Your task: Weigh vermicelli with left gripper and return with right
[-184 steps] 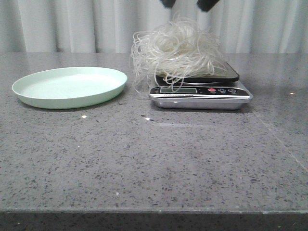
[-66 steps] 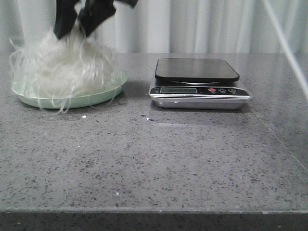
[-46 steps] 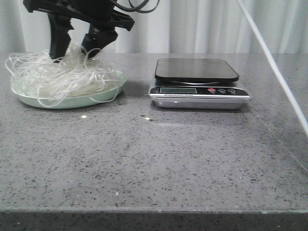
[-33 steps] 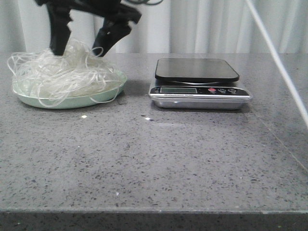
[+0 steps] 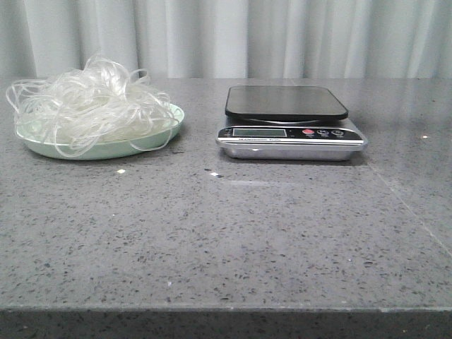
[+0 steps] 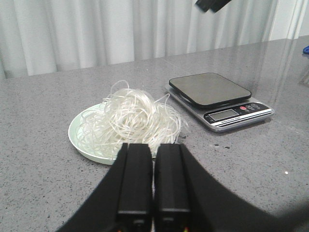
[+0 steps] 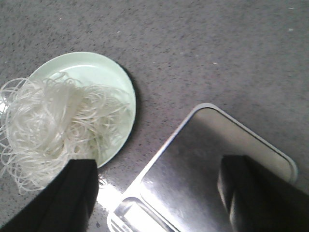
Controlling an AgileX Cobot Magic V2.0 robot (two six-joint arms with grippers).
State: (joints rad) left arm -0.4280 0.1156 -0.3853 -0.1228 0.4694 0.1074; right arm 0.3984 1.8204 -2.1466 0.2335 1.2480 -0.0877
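While the left gripper (image 6: 153, 179) sits closed and empty, vermicelli (image 5: 88, 106) fills the plate (image 5: 106, 147) just ahead of it. Right gripper (image 7: 159, 193), jaws wide, holds nothing and probably hangs above the scale (image 5: 289, 123). It has left the front view since 0.5 s ago.

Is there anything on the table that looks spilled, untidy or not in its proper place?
Only slightly. The vermicelli sits on the green plate, but the heap is off-centre and loose loops hang over the rim on the side away from the scale. The scale's platform is bare, and nothing looks damaged.
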